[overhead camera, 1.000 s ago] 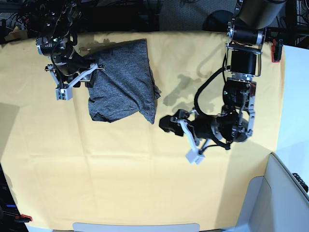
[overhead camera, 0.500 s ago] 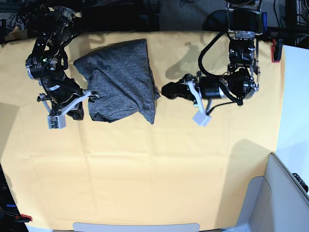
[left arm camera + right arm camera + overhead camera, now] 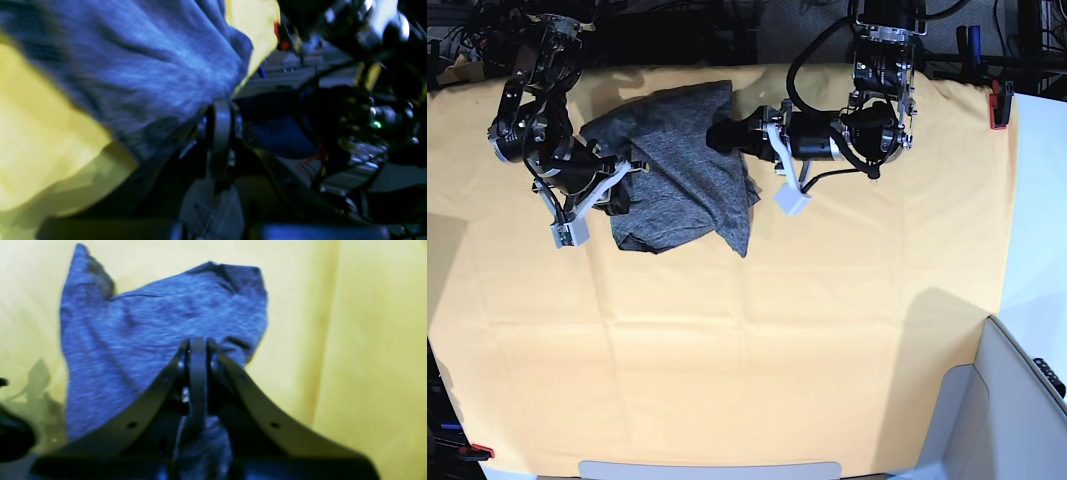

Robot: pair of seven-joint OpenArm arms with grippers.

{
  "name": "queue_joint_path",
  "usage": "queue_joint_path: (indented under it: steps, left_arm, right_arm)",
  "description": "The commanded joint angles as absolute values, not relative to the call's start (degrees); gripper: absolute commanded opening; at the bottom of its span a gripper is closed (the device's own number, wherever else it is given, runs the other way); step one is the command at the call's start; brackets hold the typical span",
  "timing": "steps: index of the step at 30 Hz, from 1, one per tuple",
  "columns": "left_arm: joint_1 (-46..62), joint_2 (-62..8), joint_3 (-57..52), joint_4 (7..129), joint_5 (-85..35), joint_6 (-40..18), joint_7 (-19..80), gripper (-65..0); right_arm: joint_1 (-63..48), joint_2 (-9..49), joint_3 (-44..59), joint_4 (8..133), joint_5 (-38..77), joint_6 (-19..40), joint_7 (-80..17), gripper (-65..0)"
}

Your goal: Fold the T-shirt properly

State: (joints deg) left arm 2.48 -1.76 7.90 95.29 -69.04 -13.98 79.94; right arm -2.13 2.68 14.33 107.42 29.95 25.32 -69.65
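T-shirt [image 3: 689, 180], upper left of frame, mid-fold — my two claws [image 3: 717, 140] [image 3: 632, 172] closed, empty; next, grip an edge.

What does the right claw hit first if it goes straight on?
Probably the dark grey knit T-shirt; it fills the view past the claw's tips, though the remaining gap is unclear.

T-shirt [image 3: 160, 320] partly behind the fingers [image 3: 196, 373]

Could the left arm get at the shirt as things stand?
Probably yes: the left gripper hovers above the shirt, with nothing visible between them. Its jaws are shut, though, so it would likely have to open them before gripping any fabric.
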Motion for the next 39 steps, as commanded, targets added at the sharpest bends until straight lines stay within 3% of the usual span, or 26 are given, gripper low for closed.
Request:
queue_joint_path:
  steps: [1, 7, 23, 30, 34, 39]
  left_arm:
    - [1.6, -2.1, 7.9, 96.3, -70.7, -13.9, 80.0, -64.0]
    - [1.5, -2.1, 8.1, 94.4, -70.1, -13.5, 80.0, -64.0]
    - [5.0, -5.1, 8.1, 89.6, -54.5, -13.4, 80.0, -64.0]
    - [4.5, -11.2, 7.5, 96.6, -54.0, -13.4, 78.5, -64.0]
    - [2.0, -13.6, 7.5, 102.5, -54.1, -13.4, 75.4, -64.0]
    - [-0.4, -13.5, 7.7, 104.1, -54.2, -13.7, 71.9, -64.0]
  right_arm:
    - [-0.2, 2.9, 14.3, 106.5, 30.3, 25.4, -68.5, -63.6]
    - [5.0, 2.2, 14.2, 98.4, 26.7, 25.4, -68.4, -63.6]
    - [12.1, -1.2, 14.6, 98.5, 12.4, 25.2, -68.4, -63.4]
    - [9.4, -2.7, 17.3, 110.3, 12.2, 25.6, -68.4, -63.4]
    - [3.6, -3.3, 20.6, 117.7, 17.4, 26.0, -68.4, -63.4]
    - [-5.8, -2.7, 26.6, 117.2, 36.4, 27.5, -68.6, -63.5]
